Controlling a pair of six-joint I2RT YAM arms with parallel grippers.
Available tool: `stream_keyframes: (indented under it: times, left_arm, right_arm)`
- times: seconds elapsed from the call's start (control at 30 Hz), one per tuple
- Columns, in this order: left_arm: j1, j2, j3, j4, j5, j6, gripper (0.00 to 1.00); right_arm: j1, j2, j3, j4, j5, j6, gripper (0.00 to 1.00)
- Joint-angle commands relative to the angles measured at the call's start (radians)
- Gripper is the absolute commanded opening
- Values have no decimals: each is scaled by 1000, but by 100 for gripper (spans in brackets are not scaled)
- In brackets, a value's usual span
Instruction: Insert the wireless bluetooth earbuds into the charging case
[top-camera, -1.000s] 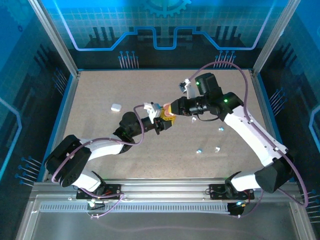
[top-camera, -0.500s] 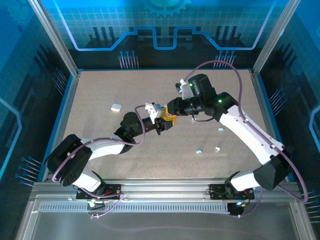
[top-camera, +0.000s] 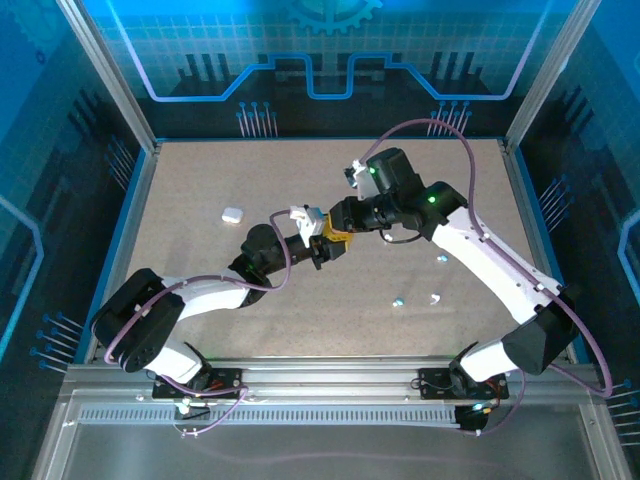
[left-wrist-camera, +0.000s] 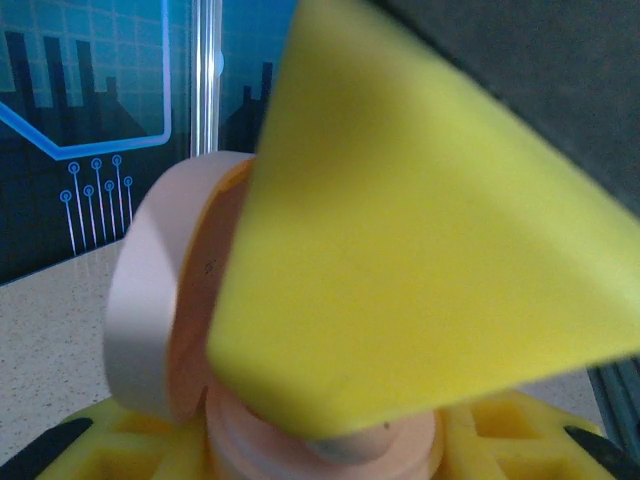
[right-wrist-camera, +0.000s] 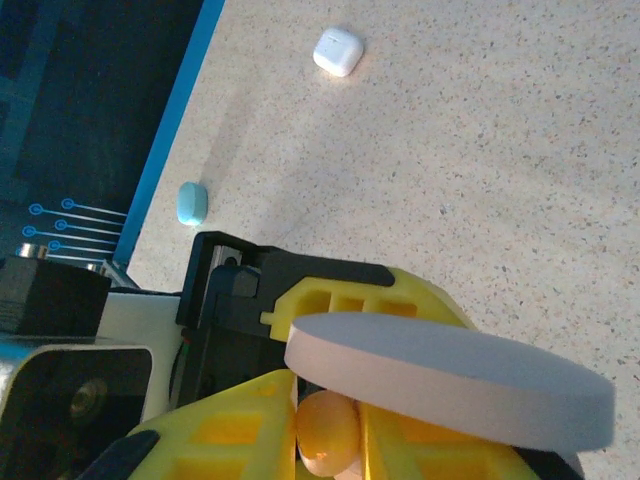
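Top cam: both arms meet over the middle of the table (top-camera: 200, 170). L arm reaches in from lower left. Its left gripper (top-camera: 333, 243) is clamped on the pink charging case (left-wrist-camera: 320, 448), with yellow fingers (left-wrist-camera: 120, 430) either side of the base. The lid (left-wrist-camera: 150, 290) is swung open and stands up on the left in the L wrist cam. From the R wrist cam it reads as a pale slab over the open base.

The right gripper (top-camera: 340, 222) comes in from upper right and sits right at the case. One of its yellow fingers (left-wrist-camera: 400, 250) is so close to the L wrist lens that it blurs across most of the case. The R jaws are slightly apart; can't tell if anything's pinched in them. R wrist cam shows a small rounded peach bit (right-wrist-camera: 328, 425) in the case mouth under the lid. Could be a bud or part of the case, can't say.

Earbuds lie loose on the table, R side, well apart from the case:
- bluish earbud (top-camera: 442, 258), just beside the R forearm
- second bluish earbud (top-camera: 398, 300) and white earbud (top-camera: 435, 297), nearer the arm bases, close together but not touching

Other stuff: a white case (top-camera: 232, 214) on the table left of the L arm, and a light-blue case (right-wrist-camera: 192, 203) by the table's blue edge strip.
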Motion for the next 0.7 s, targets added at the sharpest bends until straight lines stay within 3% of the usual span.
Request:
stream_keyframes:
  times: [0.0,0.67]
  left_arm:
    - [-7,-5,25,84,-11,9,39]
    - [-7,2,20,78,1,7,39]
  right_arm:
    - [20,8,37,-64,33,-27,25]
    - [22,-23,77,-51,43,-20,39]
